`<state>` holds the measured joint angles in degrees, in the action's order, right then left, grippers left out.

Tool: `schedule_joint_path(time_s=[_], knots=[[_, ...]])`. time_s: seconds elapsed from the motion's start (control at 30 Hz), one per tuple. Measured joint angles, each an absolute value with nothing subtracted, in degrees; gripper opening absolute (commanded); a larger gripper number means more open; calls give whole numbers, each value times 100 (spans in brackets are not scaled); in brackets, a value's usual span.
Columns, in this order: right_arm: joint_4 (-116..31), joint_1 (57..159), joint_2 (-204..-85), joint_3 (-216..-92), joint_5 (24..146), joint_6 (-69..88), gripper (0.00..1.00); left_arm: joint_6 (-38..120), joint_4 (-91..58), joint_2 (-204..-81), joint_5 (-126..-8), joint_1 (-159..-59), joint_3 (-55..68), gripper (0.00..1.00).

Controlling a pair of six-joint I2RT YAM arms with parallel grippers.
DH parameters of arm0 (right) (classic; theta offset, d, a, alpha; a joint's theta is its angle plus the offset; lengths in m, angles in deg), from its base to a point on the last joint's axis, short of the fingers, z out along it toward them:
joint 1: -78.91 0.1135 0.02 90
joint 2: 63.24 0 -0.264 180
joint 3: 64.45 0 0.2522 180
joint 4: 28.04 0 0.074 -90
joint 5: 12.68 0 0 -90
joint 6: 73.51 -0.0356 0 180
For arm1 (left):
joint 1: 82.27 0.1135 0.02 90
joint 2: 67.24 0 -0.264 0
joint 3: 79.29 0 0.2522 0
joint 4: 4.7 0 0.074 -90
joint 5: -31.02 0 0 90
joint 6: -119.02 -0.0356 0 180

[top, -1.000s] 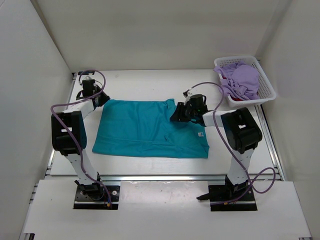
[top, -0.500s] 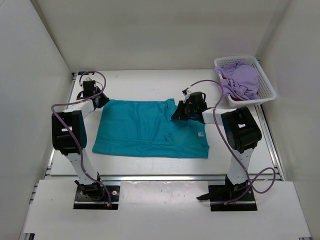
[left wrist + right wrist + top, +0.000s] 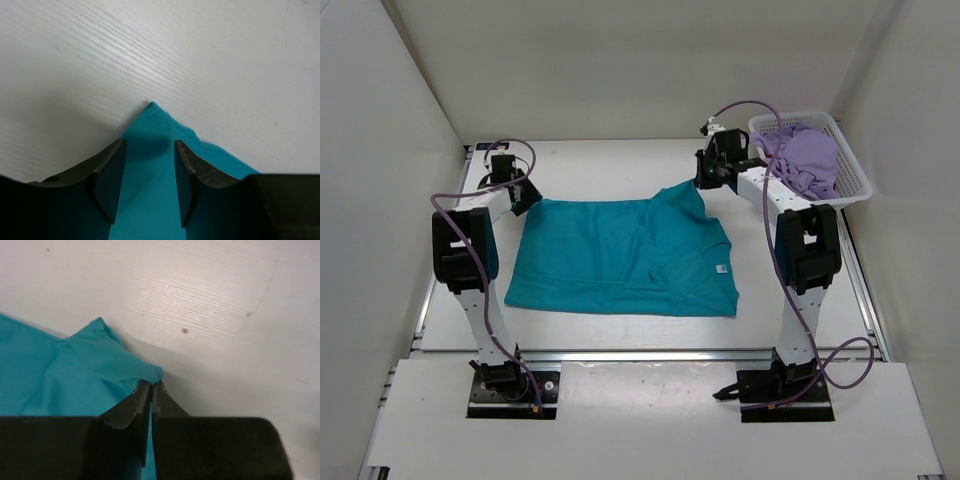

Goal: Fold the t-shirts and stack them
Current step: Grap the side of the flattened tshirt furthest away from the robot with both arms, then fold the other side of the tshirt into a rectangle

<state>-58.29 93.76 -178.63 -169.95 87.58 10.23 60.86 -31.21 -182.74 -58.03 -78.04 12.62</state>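
Pinching a corner of the teal t-shirt [image 3: 610,262] in pressed-together jaws, our right gripper [image 3: 151,386] should pull gently. On our left gripper [image 3: 150,150] the jaws stand spread astride another corner; we should clamp it first.

teal t-shirt [image 3: 620,265]: soft matt cloth | table [image 3: 610,165]: matt white wood-grain

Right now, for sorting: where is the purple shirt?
Top view, far right: the purple shirt lies in the white basket, just right of the right gripper.
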Motion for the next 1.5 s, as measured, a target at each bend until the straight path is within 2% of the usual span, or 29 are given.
schedule_joint_path(time_s=[0.2,0.33,0.5,0.6,0.63,0.7,0.77,1.03,1.23,1.4,1.5], knots=[[-6387,9433,-18224,-17478,8284,1586,0,5972,-3541,-18840,-5549,-7866,2185,55],[-6476,9459,-18314,-17487,8214,1715,0,5743,-3910,-19345,-5296,-7990,2963,49],[-6444,9461,-18327,-17487,8236,1713,0,5596,-4227,-19467,-5230,-8100,3044,42],[-6396,9441,-18327,-17485,8317,1696,0,5539,-4297,-19496,-5204,-8086,3074,29],[-6374,9435,-18327,-17485,8360,1654,0,5518,-4317,-19496,-5202,-8078,3072,18],[-6332,9424,-18327,-17470,8395,1619,0,5502,-4300,-19494,-5184,-8058,3039,11],[-6310,9415,-18327,-17450,8419,1582,0,5526,-4262,-19483,-5151,-8049,3006,0],[-6315,9483,-18099,-17151,8404,1420,0,5511,-4197,-19109,-5217,-8086,2633,0],[-6306,9857,-16947,-15898,8242,1178,0,5555,-3893,-17743,-5494,-8178,1605,0],[-6280,10141,-16016,-14901,8067,1047,0,5651,-3591,-16534,-5722,-7785,585,0],[-6330,10220,-15518,-14418,7849,1018,0,5740,-3543,-16272,-5818,-7562,169,0]])
